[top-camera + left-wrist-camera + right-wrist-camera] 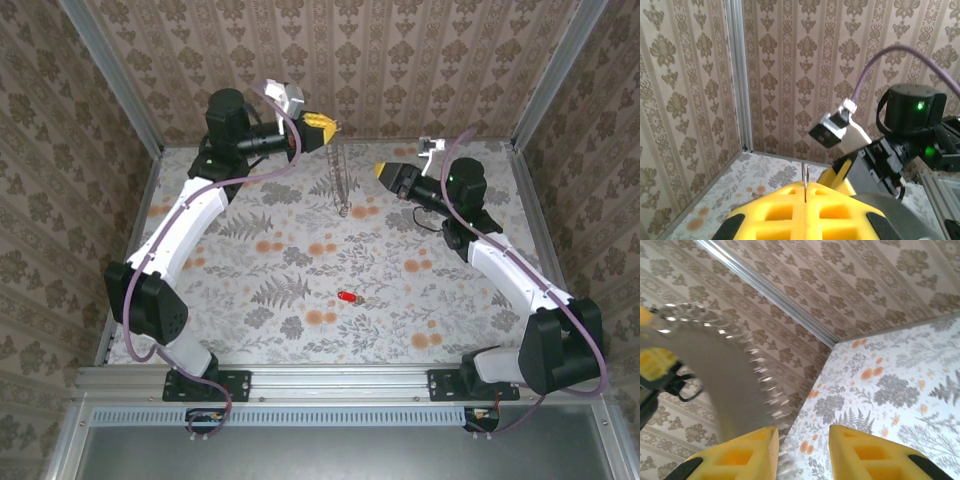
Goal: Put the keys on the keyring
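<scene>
My left gripper [322, 127] is raised at the back of the table, shut on the top of the keyring [340, 175]. The keyring is a thin metallic chain hanging straight down, its lower end well above the tabletop. In the left wrist view, two thin strands of the keyring [805, 175] stick out of the closed yellow jaws of my left gripper [805, 187]. My right gripper [383, 170] points left, just right of the chain. Its fingers stand open [802, 440], with the blurred keyring [760, 385] passing beside the left finger [762, 450]. The red key [347, 298] lies alone on the table, nearer the front.
The floral tablecloth [400, 290] is boxed in by patterned walls with metal corner posts [120, 90]. The right arm's wrist and camera [840, 131] sit close in front of my left gripper. An aluminium rail [330, 378] runs along the near edge.
</scene>
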{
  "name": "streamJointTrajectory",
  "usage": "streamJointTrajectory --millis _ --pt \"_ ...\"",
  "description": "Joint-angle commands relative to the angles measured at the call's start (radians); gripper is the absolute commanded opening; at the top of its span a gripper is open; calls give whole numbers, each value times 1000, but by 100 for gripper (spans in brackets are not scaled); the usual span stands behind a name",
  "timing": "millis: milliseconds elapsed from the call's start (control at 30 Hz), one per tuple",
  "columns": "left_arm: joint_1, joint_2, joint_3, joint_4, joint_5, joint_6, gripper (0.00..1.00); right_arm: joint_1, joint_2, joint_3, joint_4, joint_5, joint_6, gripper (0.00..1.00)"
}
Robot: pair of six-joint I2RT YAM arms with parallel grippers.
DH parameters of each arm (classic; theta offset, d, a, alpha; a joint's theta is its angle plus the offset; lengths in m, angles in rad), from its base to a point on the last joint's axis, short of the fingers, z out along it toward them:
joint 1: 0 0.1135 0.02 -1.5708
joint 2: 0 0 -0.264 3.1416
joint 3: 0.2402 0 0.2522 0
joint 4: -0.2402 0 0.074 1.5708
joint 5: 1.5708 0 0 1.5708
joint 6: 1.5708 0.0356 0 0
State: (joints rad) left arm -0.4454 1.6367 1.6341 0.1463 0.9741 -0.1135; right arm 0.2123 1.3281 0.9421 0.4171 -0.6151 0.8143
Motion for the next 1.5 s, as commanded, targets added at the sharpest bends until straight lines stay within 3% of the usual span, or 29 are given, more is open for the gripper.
streamJointTrajectory --millis 0,200,367,767,967,1133,1467 --pt "-4 -30 -38 120 -49 -54 0 -3 -34 -54 -85 35 -38 34" --pt "22 -60 -122 200 -90 -119 0 45 -75 -138 -296 83 -145 36" --pt "47 -107 -226 272 -111 -158 0 169 -45 -164 -471 185 -221 36" --pt "94 -242 -437 356 -167 -203 0 452 8 -181 -750 562 -112 37" --pt "98 -295 -477 328 -185 -197 0 574 55 -175 -797 675 -17 37" --pt "101 -313 -482 316 -194 -197 0 638 182 -123 -820 741 29 36" --pt "111 -329 -494 325 -195 -206 0 692 279 -44 -867 816 49 33"
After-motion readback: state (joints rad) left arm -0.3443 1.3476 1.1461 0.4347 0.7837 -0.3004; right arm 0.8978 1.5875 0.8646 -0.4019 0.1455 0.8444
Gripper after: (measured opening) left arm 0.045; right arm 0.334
